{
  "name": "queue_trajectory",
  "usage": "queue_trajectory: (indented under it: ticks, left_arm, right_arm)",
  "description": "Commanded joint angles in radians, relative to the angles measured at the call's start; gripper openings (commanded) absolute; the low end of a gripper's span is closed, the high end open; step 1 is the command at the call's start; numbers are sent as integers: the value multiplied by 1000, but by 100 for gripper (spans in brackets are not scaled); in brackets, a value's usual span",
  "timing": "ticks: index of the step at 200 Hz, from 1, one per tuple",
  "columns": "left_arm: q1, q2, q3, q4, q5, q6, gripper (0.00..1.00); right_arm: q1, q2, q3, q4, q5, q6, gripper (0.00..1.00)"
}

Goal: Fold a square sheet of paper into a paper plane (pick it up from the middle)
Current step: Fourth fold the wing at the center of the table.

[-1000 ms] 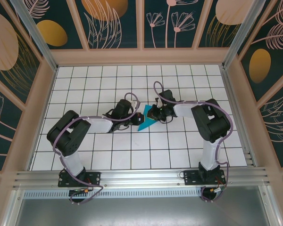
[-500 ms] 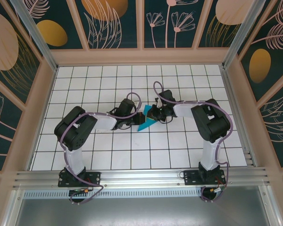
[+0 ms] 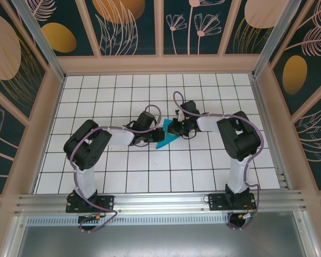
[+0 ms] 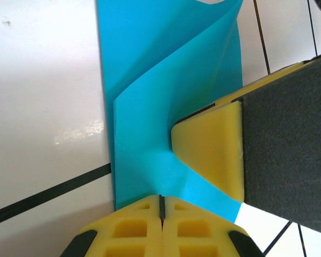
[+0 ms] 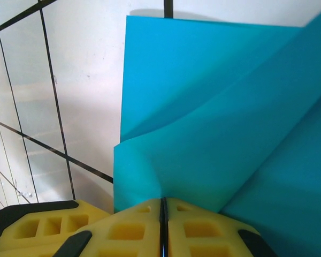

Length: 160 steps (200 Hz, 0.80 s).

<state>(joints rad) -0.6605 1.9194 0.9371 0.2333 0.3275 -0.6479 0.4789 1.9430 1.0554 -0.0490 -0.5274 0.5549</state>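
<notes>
The square sheet of paper [image 3: 165, 137] is teal-blue and folded into creased layers, lying as a pointed shape mid-table between both grippers. My left gripper [image 3: 153, 134] meets it from the left, and my right gripper [image 3: 172, 128] from the right. In the left wrist view the paper [image 4: 160, 91] rises in a fold, and the left gripper [image 4: 161, 202] is shut with the paper's edge in its seam. The right gripper's yellow finger [image 4: 209, 152] presses the paper close by. In the right wrist view the right gripper [image 5: 163, 204] is slightly open at a layered fold of the paper [image 5: 214, 101].
White gridded tabletop [image 3: 123, 176] surrounds the paper, with open room in front and behind. Wooden walls [image 3: 159, 64] enclose the table. Both arms' elbows sit high at either side. The left gripper's yellow finger [image 5: 32, 227] shows at the right wrist view's lower left.
The left arm's elbow has swung right and its gripper has edged slightly toward the back. The paper and the right gripper have hardly moved.
</notes>
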Motion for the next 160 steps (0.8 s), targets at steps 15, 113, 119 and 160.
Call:
queue_trajectory:
  ticks: [15,113,119,160]
  left_arm:
    - [2,52,-12,-142,-62,19,0]
    - [1,58,-4,-147,-80,11,0]
    - [2,59,-3,-146,-81,9,0]
    - [1,61,0,-153,-87,7,0]
  right_arm:
    - [-79,42,31,-2,81,-75,11]
    - [-86,-113,5,47,6,-99,12]
    - [-79,-114,-4,47,-4,-99,12]
    - [-45,-37,5,47,-53,-103,12]
